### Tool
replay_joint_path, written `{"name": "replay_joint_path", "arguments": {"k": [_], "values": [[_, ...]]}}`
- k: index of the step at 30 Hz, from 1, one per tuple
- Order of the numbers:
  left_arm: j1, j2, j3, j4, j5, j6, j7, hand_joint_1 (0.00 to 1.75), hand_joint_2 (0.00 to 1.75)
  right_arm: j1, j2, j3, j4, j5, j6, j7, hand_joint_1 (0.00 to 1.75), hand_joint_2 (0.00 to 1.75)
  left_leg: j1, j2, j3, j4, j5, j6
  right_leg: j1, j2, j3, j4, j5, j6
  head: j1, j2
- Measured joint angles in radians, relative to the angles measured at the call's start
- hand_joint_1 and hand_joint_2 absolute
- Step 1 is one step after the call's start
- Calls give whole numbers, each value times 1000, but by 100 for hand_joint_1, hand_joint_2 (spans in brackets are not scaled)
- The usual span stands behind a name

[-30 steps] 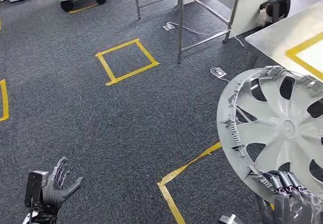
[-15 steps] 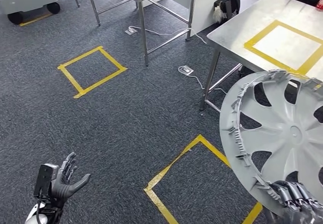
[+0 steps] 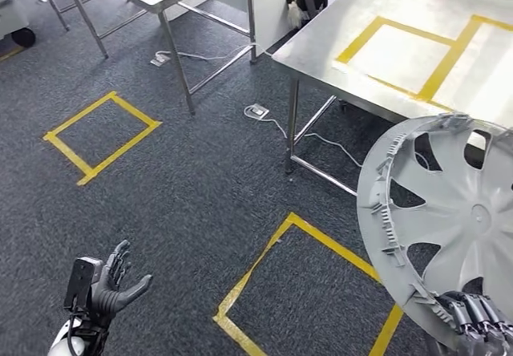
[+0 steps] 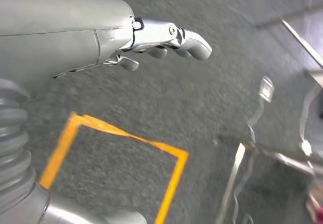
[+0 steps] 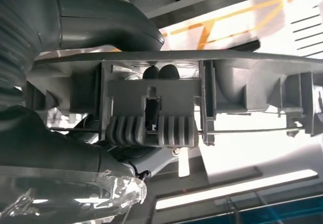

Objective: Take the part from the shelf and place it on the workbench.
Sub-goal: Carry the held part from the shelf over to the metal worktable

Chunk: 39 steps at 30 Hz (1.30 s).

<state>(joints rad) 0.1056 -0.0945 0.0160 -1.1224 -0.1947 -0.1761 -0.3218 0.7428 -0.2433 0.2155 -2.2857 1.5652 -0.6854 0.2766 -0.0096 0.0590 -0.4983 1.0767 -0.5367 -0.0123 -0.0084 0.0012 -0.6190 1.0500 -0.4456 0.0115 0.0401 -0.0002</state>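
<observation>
So the right hand [image 3: 478, 324] has the part, a big grey wheel cover [image 3: 447, 220], gripped by its lower rim, with the fingers [image 3: 469, 308] curled over the edge. It's held up in the air, tilted, with the ribbed back side and clips facing the camera in the head view. In the right wrist view you see the rim of the wheel cover [image 5: 171, 108] edge-on, with the thick thumb [image 5: 110, 27] on one side of it and dark fingertips poking through behind the clip.

The cover sits just in front of the bench [image 3: 314, 47], overlapping its near edge in the picture but not resting on it. The bench has a yellow tape rectangle [image 3: 418, 55] marked on top.

The left hand [image 3: 112, 288] hangs low over the grey carpet [image 3: 181, 188], palm facing inward, fingers spread and holding nothing. Same in the left wrist view: left hand [image 4: 114, 37] stretched out straight over bare carpet, beside a yellow tape square [image 4: 114, 168] on the floor.
</observation>
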Motion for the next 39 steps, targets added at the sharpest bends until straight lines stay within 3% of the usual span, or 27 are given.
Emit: {"name": "replay_joint_path", "arguments": {"k": [2,3,5,6,7,9,11,12,13,15,17,19,20,21,22,24,25,26,28,30,32,34,35,36,37,39], "values": [[-1,0,-8,5,0,5,0,0,175,6,13,-2,-6,0,0,-15,175,175,4,-37,-93,132,-33,-8,-2,24,14,-2,-13,-7,-2,0],[0,1,-11,8,0,8,0,0,175,10,20,-5,-8,0,0,-23,175,175,5,-43,-140,183,-60,-10,-2,38,22,-2,-21,-9,-2,0],[1,2,-17,13,-2,11,0,0,175,23,36,-12,-13,0,0,-40,175,175,5,-48,-198,208,-84,-8,-3,67,45,-3,-39,-9,-3,0],[0,2,-21,16,-3,12,0,0,175,31,44,-17,-16,0,0,-47,175,175,4,-53,-204,176,-62,-5,-4,80,59,-3,-49,-9,-3,0],[0,3,-26,18,-4,13,0,0,175,40,52,-21,-20,0,0,-53,175,175,4,-66,-198,123,-17,-1,-5,93,69,-4,-59,-7,-3,0],[-1,5,-34,23,-8,13,0,0,175,55,66,-26,-28,0,0,-60,175,175,4,-112,-178,7,78,8,-7,120,84,-5,-78,2,-4,0],[-3,5,-42,28,-12,14,1,0,175,69,76,-29,-35,0,0,-66,175,175,2,-140,-163,-54,110,16,-7,145,97,-11,-90,14,-4,0],[-6,5,-47,29,-13,14,1,0,175,78,82,-32,-38,0,-1,-68,175,175,1,-133,-151,-64,109,21,-7,153,107,-17,-94,20,-4,0],[-9,4,-54,30,-14,15,2,0,175,88,88,-36,-42,0,-1,-72,175,175,1,-120,-138,-70,113,24,-5,147,118,-18,-99,24,-2,0],[-16,3,-65,33,-16,17,4,0,175,100,98,-44,-49,0,-2,-80,175,175,1,-92,-110,-75,116,34,1,94,116,17,-114,32,4,0],[-17,4,-78,39,-17,21,6,0,175,108,108,-51,-55,0,-3,-88,175,175,-3,-67,-87,-75,100,42,6,33,48,128,-148,36,8,0],[-17,4,-92,46,-18,25,9,0,175,118,117,-57,-60,0,-3,-94,175,175,-5,-43,-64,-75,77,46,7,12,-37,231,-201,37,7,0],[-18,4,-99,49,-18,26,10,0,175,124,120,-59,-62,0,-3,-96,175,175,-5,-32,-49,-75,64,46,8,9,-61,243,-219,37,8,0],[-19,4,-106,51,-18,27,11,0,175,130,124,-62,-63,0,-3,-98,175,175,-5,-22,-30,-75,50,46,8,5,-71,223,-215,36,8,0],[-20,4,-112,54,-18,28,11,0,175,137,128,-64,-65,0,-3,-99,175,175,-5,-11,-10,-75,34,46,8,-4,-68,177,-184,34,8,0],[-23,4,-123,60,-16,31,13,0,175,147,134,-68,-68,0,-2,-100,175,175,-9,8,25,-75,4,42,12,-49,-53,70,-63,26,9,0],[-25,4,-127,63,-15,32,14,0,175,149,137,-69,-70,0,-2,-100,175,175,-11,16,35,-76,-9,38,15,-63,-46,36,-16,22,8,0],[-27,4,-130,66,-14,33,15,0,175,151,139,-70,-73,0,-2,-100,175,175,-14,25,45,-76,-16,33,16,-69,-43,18,13,17,8,0],[-32,3,-134,68,-14,34,17,0,175,156,145,-71,-76,0,-2,-100,175,175,-15,35,54,-71,-17,21,12,-39,-31,9,16,11,6,0],[-38,3,-135,68,-13,35,16,0,175,159,150,-72,-78,0,-2,-100,175,175,-11,9,37,-25,-13,9,5,-15,-16,0,15,4,4,0],[-41,3,-136,70,-12,36,16,0,175,160,153,-73,-80,1,-2,-100,175,175,-4,-33,-28,79,-45,-2,-2,8,-2,-6,6,-2,2,0],[-40,3,-136,74,-12,36,16,0,175,160,155,-74,-80,1,-2,-100,175,175,4,-49,-107,176,-104,-12,-6,36,8,-7,-4,-3,2,0],[-40,3,-137,75,-12,36,16,0,175,161,156,-74,-80,1,-2,-100,175,175,8,-50,-134,194,-117,-16,-8,51,14,-7,-10,-2,2,0],[-40,3,-137,77,-12,36,16,0,175,161,156,-74,-79,1,-2,-100,175,175,11,-52,-145,181,-102,-18,-11,65,22,-7,-16,1,2,0],[-40,4,-137,78,-12,37,16,0,175,162,157,-74,-79,1,-2,-100,175,175,14,-56,-141,140,-63,-20,-14,79,31,-7,-22,5,2,0],[-40,4,-137,79,-12,37,16,0,175,162,158,-74,-80,1,-2,-100,175,175,21,-89,-113,19,34,-22,-19,106,48,-6,-35,17,1,0]]}}
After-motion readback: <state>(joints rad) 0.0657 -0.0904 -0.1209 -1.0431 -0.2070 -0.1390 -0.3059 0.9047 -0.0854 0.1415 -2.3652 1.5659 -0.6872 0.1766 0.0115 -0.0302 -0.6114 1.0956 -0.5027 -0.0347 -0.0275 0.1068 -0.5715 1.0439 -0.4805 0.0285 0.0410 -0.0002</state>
